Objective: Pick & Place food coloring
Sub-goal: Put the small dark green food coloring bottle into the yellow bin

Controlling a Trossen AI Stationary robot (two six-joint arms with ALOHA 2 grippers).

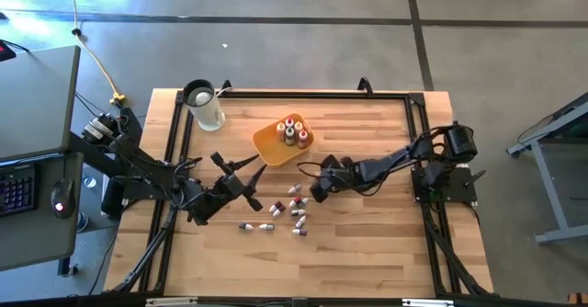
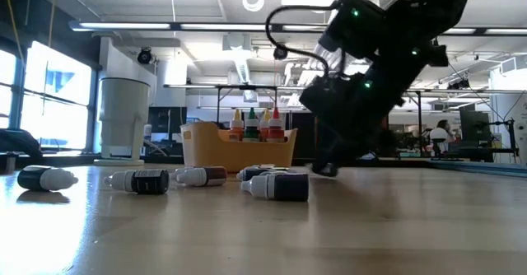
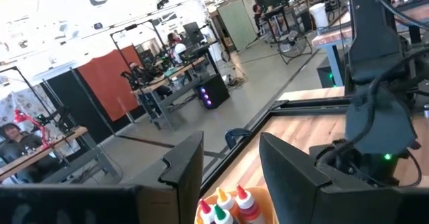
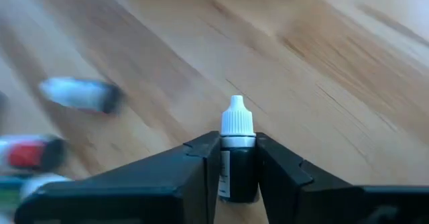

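Two arms are over the wooden tabletop (image 1: 367, 243), and the right one is the busy one. Its gripper (image 4: 238, 158) is down low near the middle of the tabletop, just right of the scattered bottles, and its fingers (image 4: 194, 160) are pinching a dark bottle (image 4: 237, 170) with a white cap, the cap poking out past the fingertips, the wood right beneath it. From table height that right arm (image 2: 379, 69) tilts steeply down, its tip at the surface. The left gripper (image 1: 241, 180) hangs over the tabletop left of centre, near the loose bottles, its fingers (image 3: 184, 167) spread apart with nothing between them. Several bottles (image 1: 296, 208) lie on their sides in a loose cluster in front of the tray, some red, some dark, with pale caps; three more lie in a short row (image 1: 257, 226) just beside them, closer to the front edge. From the low camera they show as a line of toppled bottles (image 2: 276, 186) across the wood. Five bottles (image 1: 293, 130) stand upright inside the yellow-orange tray (image 1: 268, 142), which sits toward the back of the tabletop, with the white jug (image 1: 204, 105) standing to its left near the back corner.
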